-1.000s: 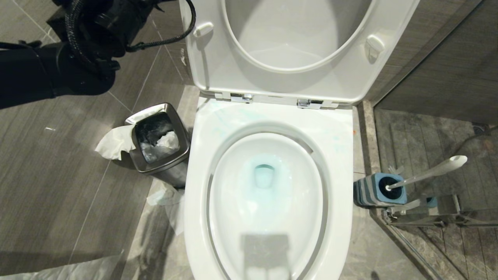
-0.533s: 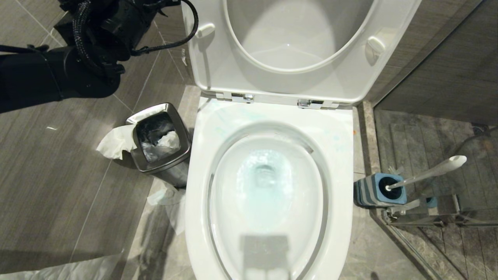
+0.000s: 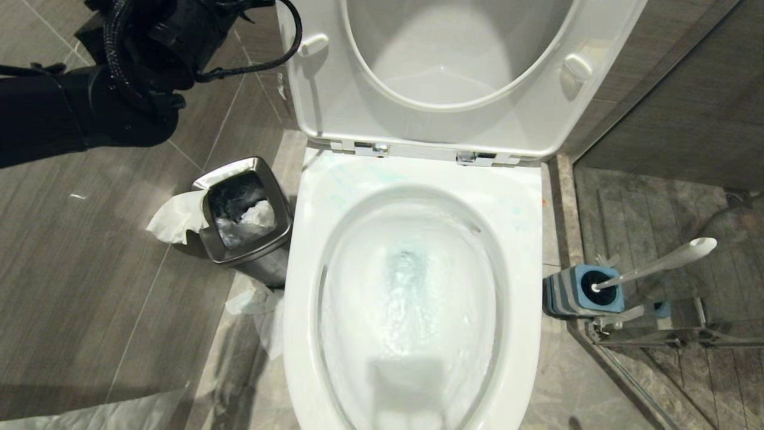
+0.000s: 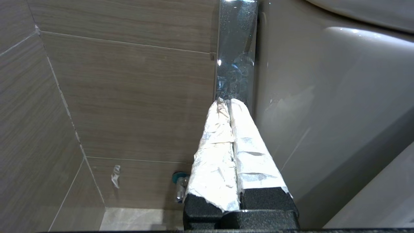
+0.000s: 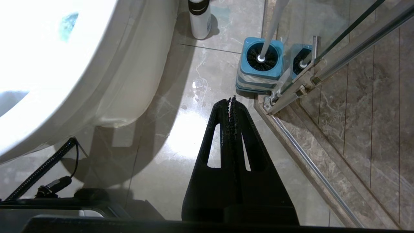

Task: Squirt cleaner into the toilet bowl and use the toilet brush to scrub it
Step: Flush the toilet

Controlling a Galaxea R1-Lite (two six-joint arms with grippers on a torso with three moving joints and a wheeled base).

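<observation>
The white toilet bowl (image 3: 352, 280) fills the middle of the head view, with water rushing down its walls. A faint turquoise tint of cleaner (image 3: 406, 266) shows round the drain. The toilet brush (image 3: 656, 264) stands in its grey-and-blue holder (image 3: 582, 292) on the floor to the right, its black head (image 5: 262, 58) down in the holder. My left gripper (image 4: 226, 101), with white-wrapped fingers, is shut and empty, its tips at a chrome strip (image 4: 236, 48) beside the toilet's body. My right gripper (image 5: 231, 98) hangs shut and empty over the floor, short of the holder.
The seat and lid (image 3: 453, 71) stand raised. A steel waste bin (image 3: 245, 218) with tissue (image 3: 173, 218) draped over it sits left of the bowl. A glass shower door and rail (image 3: 656, 334) border the holder. A white bottle (image 5: 199, 17) stands beside the toilet base.
The still turquoise pool round the drain has given way to foaming water sweeping the whole bowl, and the tint has thinned. Both arms stay about where they were.
</observation>
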